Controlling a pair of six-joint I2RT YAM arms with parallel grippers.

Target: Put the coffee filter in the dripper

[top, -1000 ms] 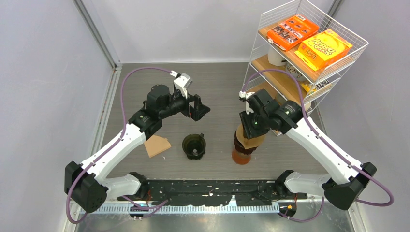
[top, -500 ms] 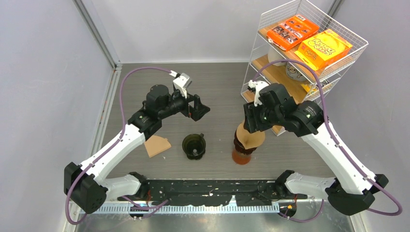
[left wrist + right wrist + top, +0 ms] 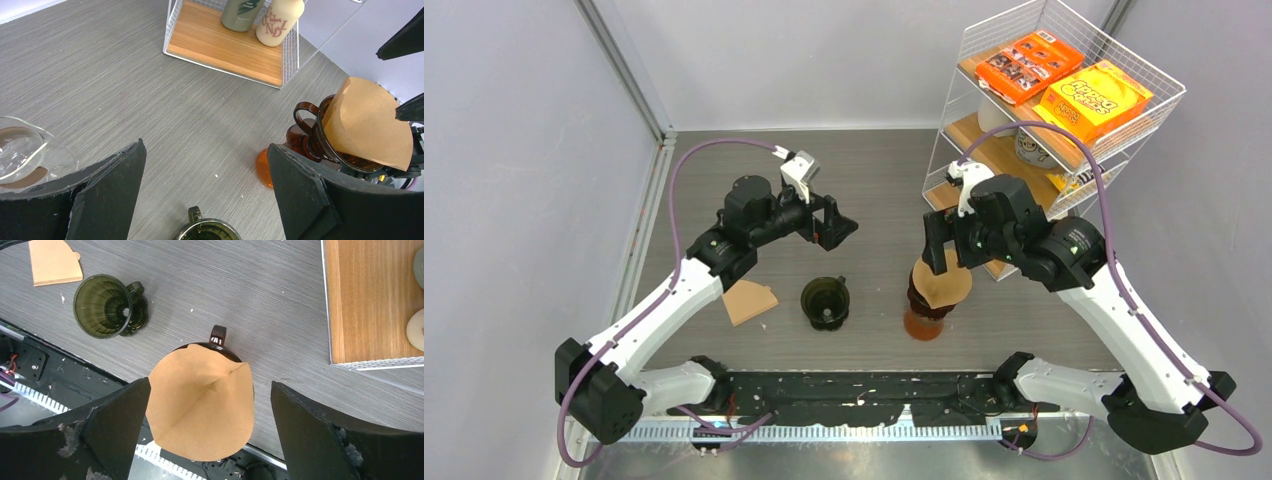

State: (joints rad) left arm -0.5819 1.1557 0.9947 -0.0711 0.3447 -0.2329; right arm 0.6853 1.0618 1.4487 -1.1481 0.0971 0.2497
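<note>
A brown paper coffee filter (image 3: 942,284) sits as an open cone in a dark brown dripper (image 3: 921,302), which stands on an amber vessel (image 3: 921,324). From the right wrist the filter (image 3: 202,407) covers the dripper, with only its handle (image 3: 218,335) showing. My right gripper (image 3: 946,255) hangs open just above the filter, one finger on either side and not touching it (image 3: 210,385). My left gripper (image 3: 834,226) is open and holds nothing, up and left of the dripper; its view shows the filter (image 3: 370,122) to the right of its fingers (image 3: 206,150).
A dark green dripper (image 3: 826,302) stands left of the brown one. Further left a flat filter (image 3: 749,300) lies on the table. A wire rack (image 3: 1064,90) with boxes and bottles stands at the back right. A glass vessel (image 3: 20,152) sits beside my left gripper.
My right gripper has opened wide, let go of the filter and lifted up and back a little. The filter stays in the brown dripper. The left arm has not moved.
</note>
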